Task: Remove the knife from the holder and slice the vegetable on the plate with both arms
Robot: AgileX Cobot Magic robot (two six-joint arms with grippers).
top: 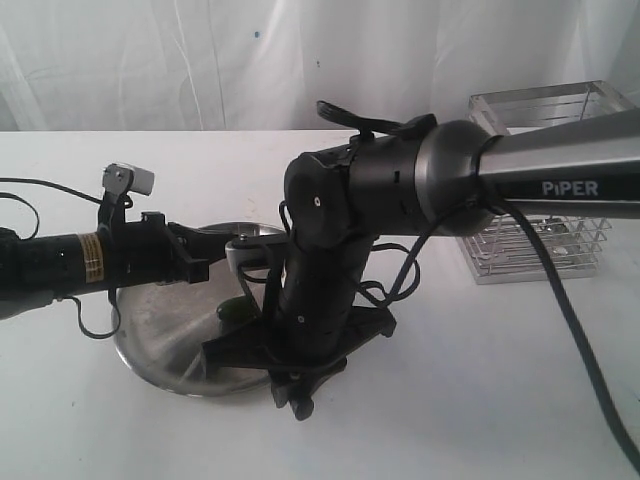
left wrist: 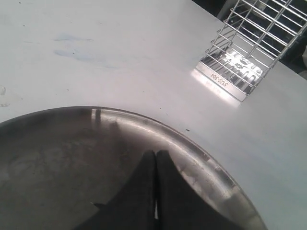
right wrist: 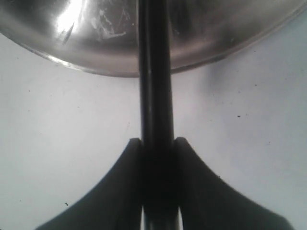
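The steel plate (top: pixel 160 330) lies on the white table, with the dark green vegetable (top: pixel 236 312) on it beside the right arm's wrist. In the right wrist view my right gripper (right wrist: pixel 156 143) is shut on the knife (right wrist: pixel 154 72). Its black handle runs out past the fingertips and over the plate's rim (right wrist: pixel 96 67); the blade is hidden. My left gripper (left wrist: pixel 156 154) is shut and empty, hovering over the plate's (left wrist: pixel 57 158) far side. From outside, the left gripper (top: pixel 200 262) sits left of the vegetable. The wire holder (top: pixel 545 255) stands at the back right.
The bulky right arm (top: pixel 540 175) reaches across from the right, in front of the holder (left wrist: pixel 249 48), and covers the plate's right part. Its cable (top: pixel 585 350) hangs over the table at the right. A white curtain closes off the back.
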